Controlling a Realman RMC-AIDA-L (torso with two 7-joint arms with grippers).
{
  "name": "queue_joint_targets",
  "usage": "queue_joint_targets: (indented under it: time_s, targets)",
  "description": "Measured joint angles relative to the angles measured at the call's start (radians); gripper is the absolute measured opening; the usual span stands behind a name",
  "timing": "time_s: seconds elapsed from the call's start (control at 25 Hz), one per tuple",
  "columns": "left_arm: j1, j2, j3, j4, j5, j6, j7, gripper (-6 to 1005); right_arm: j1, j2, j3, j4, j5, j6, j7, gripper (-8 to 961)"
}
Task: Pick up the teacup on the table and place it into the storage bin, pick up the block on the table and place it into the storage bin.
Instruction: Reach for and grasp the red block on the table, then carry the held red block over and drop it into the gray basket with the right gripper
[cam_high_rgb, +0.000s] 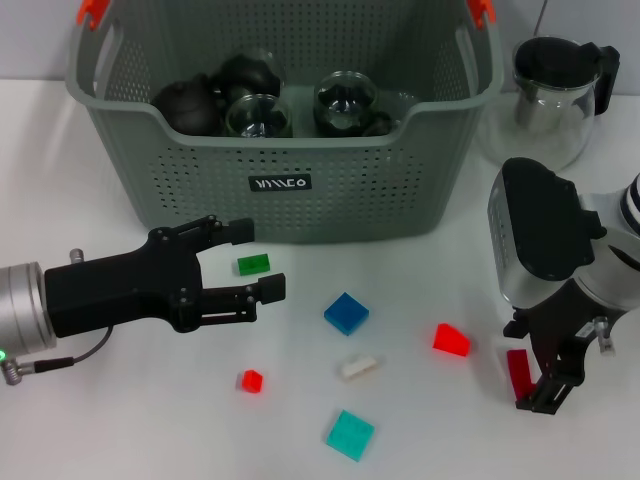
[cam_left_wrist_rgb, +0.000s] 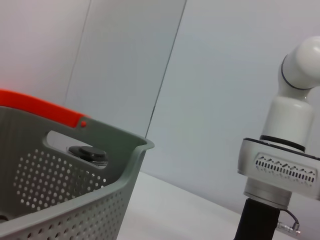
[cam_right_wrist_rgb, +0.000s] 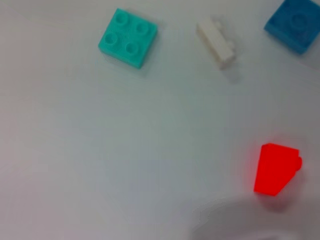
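7 small blocks lie on the white table (cam_high_rgb: 120, 420) in front of the storage bin (cam_high_rgb: 280, 150). Nearest is a teal square block (cam_high_rgb: 350, 435), then a small red block (cam_high_rgb: 250, 381) and a white bar block (cam_high_rgb: 358, 366). Off to the right, the right gripper (cam_high_rgb: 540, 378) points down at the table with a dark red block (cam_high_rgb: 518, 370) between its jaws, open low over the surface. Just left of it sits a red wedge block (cam_high_rgb: 451, 340), apart from the gripper. Next comes a blue block (cam_high_rgb: 346, 313). The left gripper (cam_high_rgb: 262, 262) reaches in from the left with its jaws spread, and a green block (cam_high_rgb: 253, 264) lies on the table well below them, touched by neither finger. Behind that stands the grey-green bin with orange handle clips, holding several dark teapots and glass cups; which of these is the teacup I cannot tell. Farthest right, a glass teapot (cam_high_rgb: 555, 95) with a black lid stands beside the bin.
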Motion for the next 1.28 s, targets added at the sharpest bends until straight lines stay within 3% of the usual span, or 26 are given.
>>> queue_joint_targets:
  time_s: [0.44, 0.96, 1.12, 1.28]
  targets:
    - [0.001, 0.0, 0.0, 0.0, -0.004, -0.001, -0.009, 917, -0.016, 0.001, -0.04, 0.004, -0.004, 0.03, 0.001, 940]
    - [0.0, 0.0, 0.0, 0.0, -0.005, 0.0, -0.009, 917, -0.023, -0.002, -0.043, -0.022, -0.001, 0.029, 0.001, 821]
    - [-0.003, 0.001, 0.0, 0.0, -0.005, 0.0, -0.01, 919, -0.047, -0.003, 0.011, -0.14, 0.004, -0.029, -0.002, 744]
    - [-0.004, 0.004, -0.002, 0.0, -0.005, 0.0, -0.011, 919, -0.043, -0.008, 0.162, -0.35, 0.097, -0.169, -0.008, 699]
